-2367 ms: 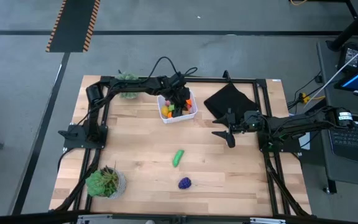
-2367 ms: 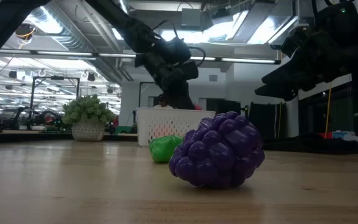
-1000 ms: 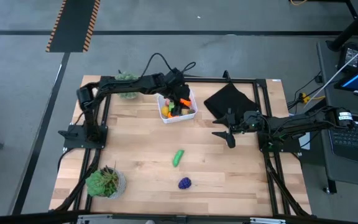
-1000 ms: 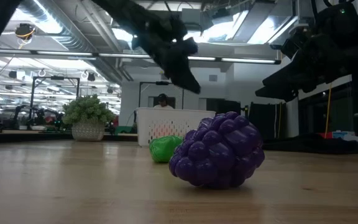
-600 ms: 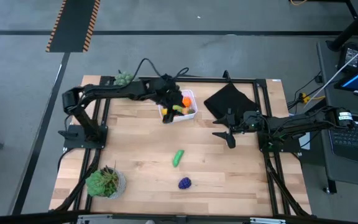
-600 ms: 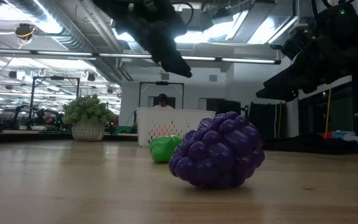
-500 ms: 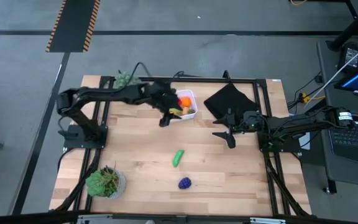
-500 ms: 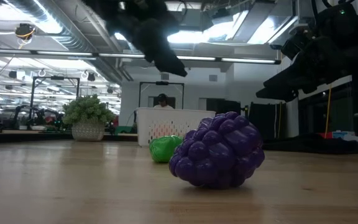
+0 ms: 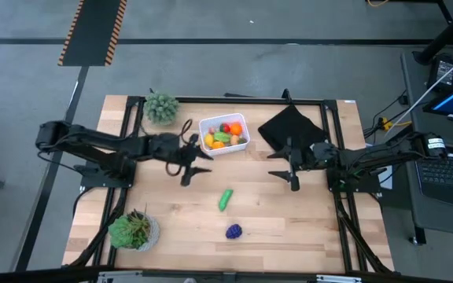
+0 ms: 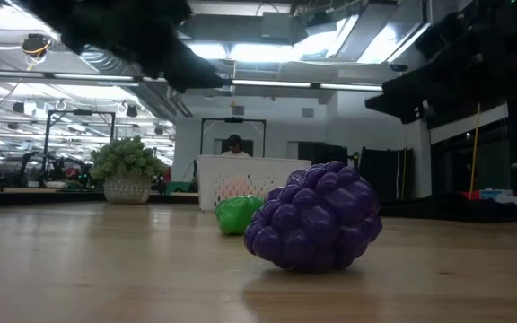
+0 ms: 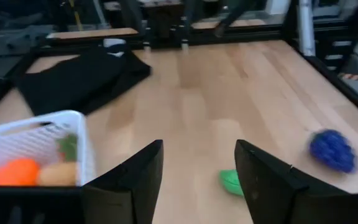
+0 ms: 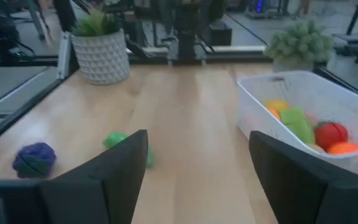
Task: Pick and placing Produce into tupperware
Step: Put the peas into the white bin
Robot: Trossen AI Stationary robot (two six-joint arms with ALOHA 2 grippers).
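Left gripper (image 9: 193, 166) is held spread, empty, just left of the green produce (image 9: 226, 199); wooden table (image 9: 289, 228) beneath.

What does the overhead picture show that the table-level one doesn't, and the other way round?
Only the overhead view shows both potted plants, the black cloth, what fills the white tub, and both hands, left and right, open and empty above the wood. Only the table-level view shows the room behind, with its ceiling lights. Both show the purple grapes, the green vegetable and the tub.
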